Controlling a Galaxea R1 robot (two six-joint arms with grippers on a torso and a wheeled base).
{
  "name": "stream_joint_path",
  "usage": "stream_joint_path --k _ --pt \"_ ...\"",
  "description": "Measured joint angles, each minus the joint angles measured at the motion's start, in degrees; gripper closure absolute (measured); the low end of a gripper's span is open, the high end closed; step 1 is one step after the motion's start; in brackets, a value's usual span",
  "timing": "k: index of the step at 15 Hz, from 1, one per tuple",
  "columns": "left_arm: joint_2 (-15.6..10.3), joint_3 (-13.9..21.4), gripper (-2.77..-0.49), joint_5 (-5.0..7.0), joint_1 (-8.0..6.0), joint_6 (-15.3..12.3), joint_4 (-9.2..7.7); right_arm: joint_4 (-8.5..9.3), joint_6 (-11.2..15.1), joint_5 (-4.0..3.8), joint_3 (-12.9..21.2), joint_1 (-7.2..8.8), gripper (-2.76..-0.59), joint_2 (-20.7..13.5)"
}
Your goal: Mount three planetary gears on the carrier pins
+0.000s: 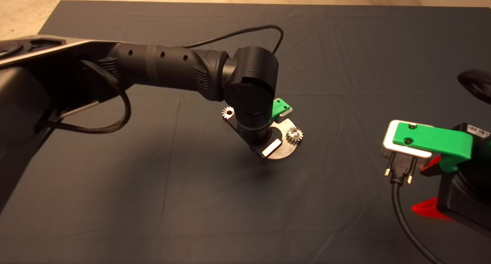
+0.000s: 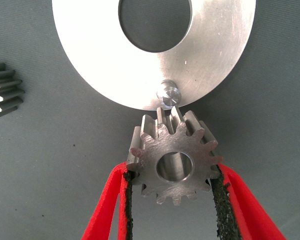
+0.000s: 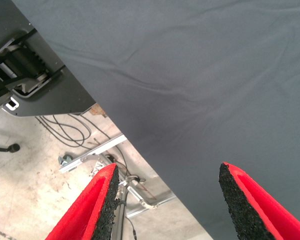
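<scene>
Dark cloth mat (image 1: 191, 202), head view: left gripper (image 1: 282, 109) over flat silver metal disc (image 1: 284, 130); one small silvery toothed gear (image 1: 294, 135) seated beside it, another (image 1: 228, 112) loose behind.
Left wrist: clamped flank-to-flank on third steel gear (image 2: 174, 161), just short of short cylindrical pin (image 2: 168, 94). Rigid, slick, likely dense; hold by teeth.
Right wrist: right gripper (image 3: 170, 200) parked at mat edge, gaping, empty.

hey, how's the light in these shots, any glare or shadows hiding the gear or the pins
Head view: warm, dim light; the left arm hides much of the disc, casting a soft shadow on the mat. Left wrist view: even light, mild sheen on the disc, with the held gear and one pin sharp. Right wrist view: mat folds softly shaded, no glare.
</scene>
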Motion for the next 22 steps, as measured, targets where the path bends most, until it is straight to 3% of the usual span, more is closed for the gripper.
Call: stream_joint_path --k 3,9,10,15,22 --pt "0.33 -0.11 -0.83 -0.02 -0.29 0.0 0.02 0.04 0.0 0.08 0.0 -1.41 -1.47 0.03" --pt "0.58 -0.23 -0.83 0.0 -0.29 0.0 0.05 0.16 0.02 0.11 0.02 -10.46 -1.47 0.01" --pt "0.59 -0.23 -0.83 0.02 -0.29 0.0 0.05 0.16 0.02 0.11 0.06 -11.19 -1.47 0.04" --pt "1.55 -0.67 -0.83 0.0 -0.29 0.02 0.51 0.16 -0.01 0.04 0.06 -11.13 -1.47 0.04" --pt "1.72 -1.11 -0.83 -0.02 -0.27 0.04 4.05 0.16 -0.01 0.01 0.06 -11.12 -1.47 0.02"
